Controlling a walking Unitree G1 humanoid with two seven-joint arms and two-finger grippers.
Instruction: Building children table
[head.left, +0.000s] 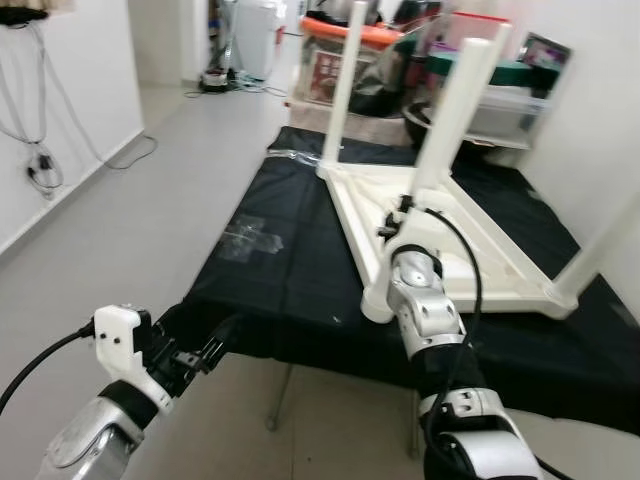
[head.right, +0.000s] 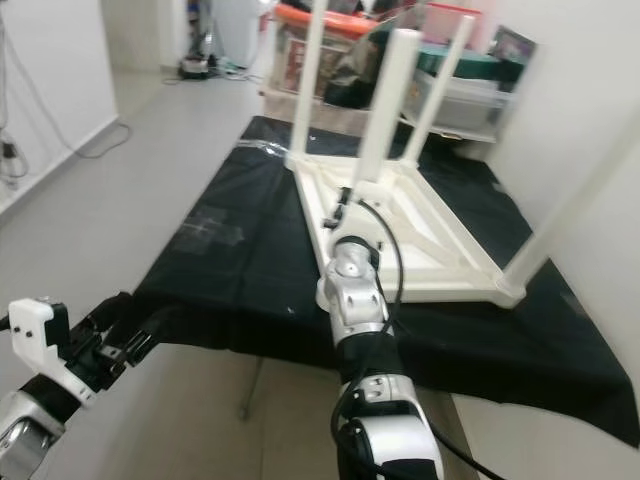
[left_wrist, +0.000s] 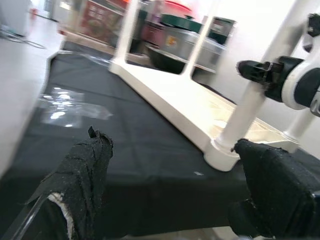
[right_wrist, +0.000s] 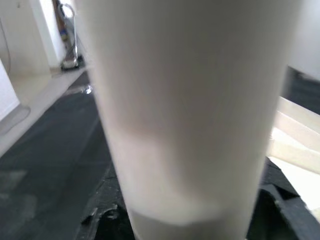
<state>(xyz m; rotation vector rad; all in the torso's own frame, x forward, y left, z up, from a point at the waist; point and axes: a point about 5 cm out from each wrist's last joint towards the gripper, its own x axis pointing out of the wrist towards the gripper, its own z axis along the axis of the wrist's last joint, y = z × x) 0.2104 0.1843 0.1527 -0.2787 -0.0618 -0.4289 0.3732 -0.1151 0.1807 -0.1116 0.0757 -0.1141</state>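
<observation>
A white children's table (head.left: 480, 250) lies upside down on a black-covered work table (head.left: 290, 290). Several white legs stand up from it. My right gripper (head.left: 405, 215) is shut around the near corner leg (head.left: 450, 120), some way up from its base. In the right wrist view that leg (right_wrist: 190, 110) sits between the black fingers (right_wrist: 100, 220). My left gripper (head.left: 215, 345) hovers open at the work table's front left edge, apart from the white table. In the left wrist view its padded fingers (left_wrist: 80, 175) frame the black cover beside the near corner leg (left_wrist: 250, 105).
A clear plastic sheet (head.left: 250, 238) lies on the black cover to the left. Storage bins and boxes (head.left: 340, 60) crowd the far end. A white wall (head.left: 600, 110) runs along the right. Bare grey floor (head.left: 150, 200) lies to the left, with cables (head.left: 40, 165) by the left wall.
</observation>
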